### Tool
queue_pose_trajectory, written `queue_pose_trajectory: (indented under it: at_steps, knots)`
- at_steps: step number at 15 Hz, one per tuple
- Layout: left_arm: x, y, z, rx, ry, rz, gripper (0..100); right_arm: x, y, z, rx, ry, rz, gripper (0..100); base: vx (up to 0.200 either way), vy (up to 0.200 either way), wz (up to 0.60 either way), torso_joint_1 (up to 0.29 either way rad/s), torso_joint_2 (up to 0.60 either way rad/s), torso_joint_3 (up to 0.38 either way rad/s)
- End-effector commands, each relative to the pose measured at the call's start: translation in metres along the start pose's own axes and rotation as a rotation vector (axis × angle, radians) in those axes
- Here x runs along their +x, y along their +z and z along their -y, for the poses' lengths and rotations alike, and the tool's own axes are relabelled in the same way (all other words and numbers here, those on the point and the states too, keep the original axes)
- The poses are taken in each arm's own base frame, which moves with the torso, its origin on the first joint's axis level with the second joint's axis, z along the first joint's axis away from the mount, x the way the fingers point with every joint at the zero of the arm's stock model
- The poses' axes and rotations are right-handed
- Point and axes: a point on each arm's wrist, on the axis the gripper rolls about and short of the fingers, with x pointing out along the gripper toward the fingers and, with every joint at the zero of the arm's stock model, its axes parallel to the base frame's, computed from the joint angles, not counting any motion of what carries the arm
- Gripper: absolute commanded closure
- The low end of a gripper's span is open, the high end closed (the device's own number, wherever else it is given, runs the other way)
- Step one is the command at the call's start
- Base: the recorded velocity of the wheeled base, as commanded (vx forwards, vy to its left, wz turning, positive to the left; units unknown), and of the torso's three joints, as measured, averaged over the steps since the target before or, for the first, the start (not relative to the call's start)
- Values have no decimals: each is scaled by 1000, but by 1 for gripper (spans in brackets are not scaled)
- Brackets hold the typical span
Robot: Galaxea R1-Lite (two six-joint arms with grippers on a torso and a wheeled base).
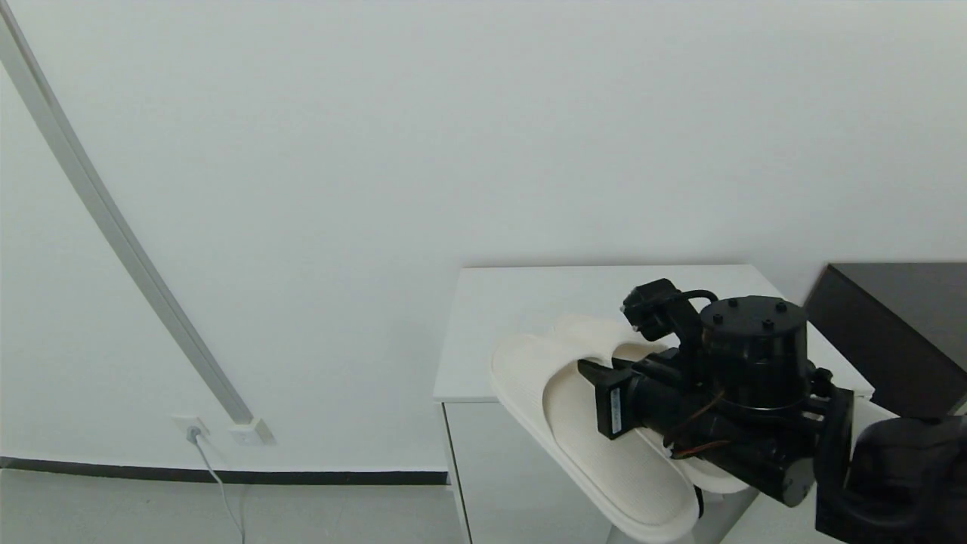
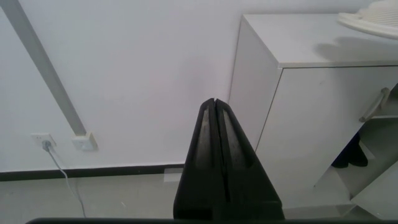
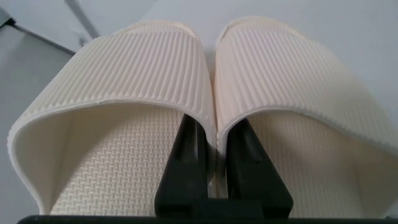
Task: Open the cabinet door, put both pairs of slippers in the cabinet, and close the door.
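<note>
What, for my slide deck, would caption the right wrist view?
Right gripper pinches the cream slippers together by their adjoining straps.

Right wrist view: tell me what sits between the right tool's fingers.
The adjoining inner edges of the two slippers, pinched together by the right tool; one of its fingers sits inside each slipper. The right wrist view shows it.

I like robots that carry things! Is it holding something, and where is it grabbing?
The right hand holds the pair of cream slippers, pinching their two touching inner walls together at the open ends. The left hand is shut and empty.
</note>
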Motion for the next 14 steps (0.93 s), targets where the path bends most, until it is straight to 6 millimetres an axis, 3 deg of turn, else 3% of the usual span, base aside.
queue_pose_trajectory:
  at_steps: [1, 10, 14]
  knots:
    - [0, 0, 0, 0, 0, 0, 100, -19, 6, -3, -6, 26, 30, 100, 0, 0, 0, 0, 0, 0]
    - [0, 0, 0, 2, 0, 0, 100, -23, -2, -9, -17, 39, 6, 100, 0, 0, 0, 0, 0, 0]
    - [0, 0, 0, 0, 0, 0, 100, -23, -3, -9, -18, 42, 3, 100, -200, 0, 0, 7, 6, 1]
